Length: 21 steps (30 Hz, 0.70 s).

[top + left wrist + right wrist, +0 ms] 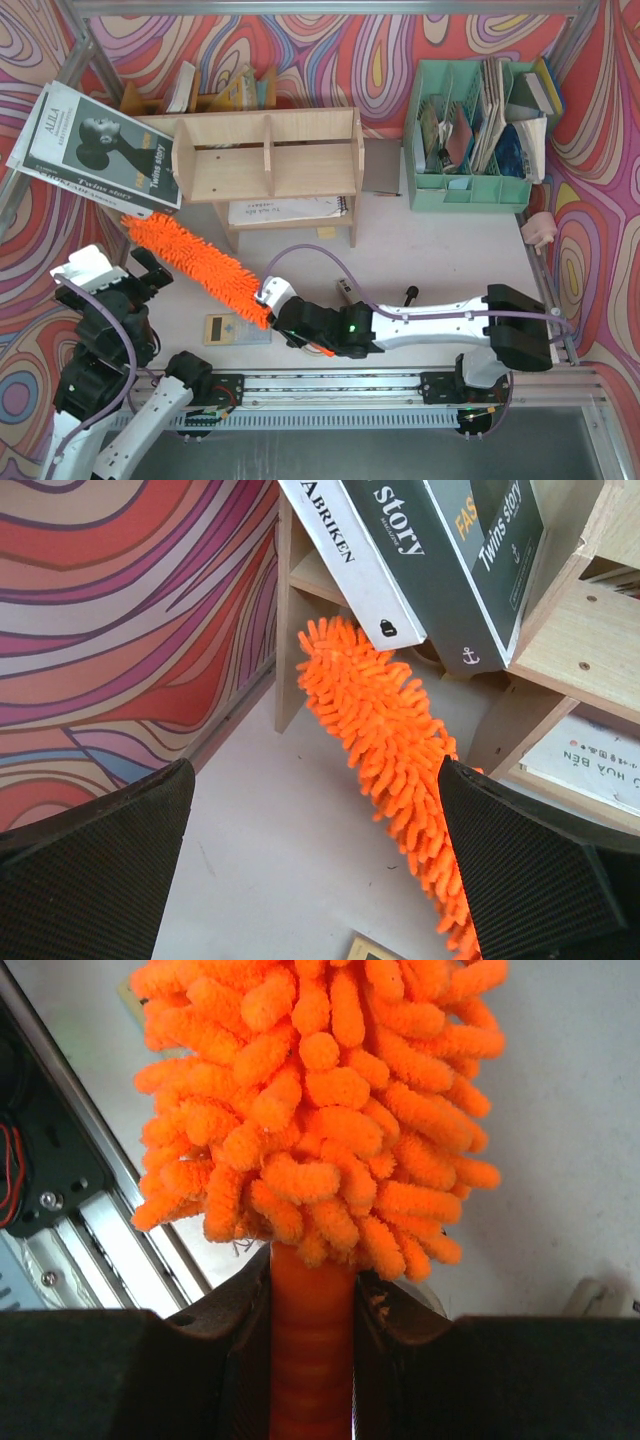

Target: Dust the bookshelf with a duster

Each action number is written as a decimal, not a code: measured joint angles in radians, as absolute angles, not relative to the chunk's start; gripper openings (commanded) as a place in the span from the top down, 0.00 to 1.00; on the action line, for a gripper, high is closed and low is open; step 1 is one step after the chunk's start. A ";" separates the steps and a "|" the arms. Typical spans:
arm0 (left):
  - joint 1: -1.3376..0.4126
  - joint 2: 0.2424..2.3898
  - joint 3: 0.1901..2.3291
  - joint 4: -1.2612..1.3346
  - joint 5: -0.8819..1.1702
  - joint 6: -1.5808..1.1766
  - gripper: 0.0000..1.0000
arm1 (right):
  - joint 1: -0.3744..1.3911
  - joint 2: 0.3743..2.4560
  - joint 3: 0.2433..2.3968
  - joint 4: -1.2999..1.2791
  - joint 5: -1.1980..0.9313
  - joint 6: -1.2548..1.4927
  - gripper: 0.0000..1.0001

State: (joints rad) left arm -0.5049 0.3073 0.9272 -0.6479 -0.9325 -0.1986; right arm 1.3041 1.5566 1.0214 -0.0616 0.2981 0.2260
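The plywood bookshelf [268, 160] stands at the back centre, on side legs. The orange fluffy duster [195, 267] lies slanted in front of it, its tip near the shelf's lower left corner, below a leaning magazine [95, 150]. My right gripper [278, 312] is shut on the duster's smooth orange handle [310, 1350] just below the fluff. My left gripper [140, 283] is open and empty, left of the duster; in the left wrist view the duster [390, 730] runs past its right finger [540, 870] towards the shelf's leg [288, 660].
A mint green file organizer [478, 140] with papers stands at the back right. A calculator lies on the table by the duster. A notebook [285, 210] lies under the shelf. Books stand behind the shelf. A metal rail runs along the near edge.
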 measured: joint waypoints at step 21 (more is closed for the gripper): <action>-0.505 0.274 0.918 -0.632 -0.951 -0.199 0.01 | 1.223 1.697 1.172 0.018 0.264 0.250 1.00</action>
State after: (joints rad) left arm -0.5049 0.2745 0.9176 -0.6323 -0.9508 -0.1986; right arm 1.2228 1.6974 1.1717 0.0177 0.2642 0.2497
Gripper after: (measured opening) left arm 0.985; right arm 0.330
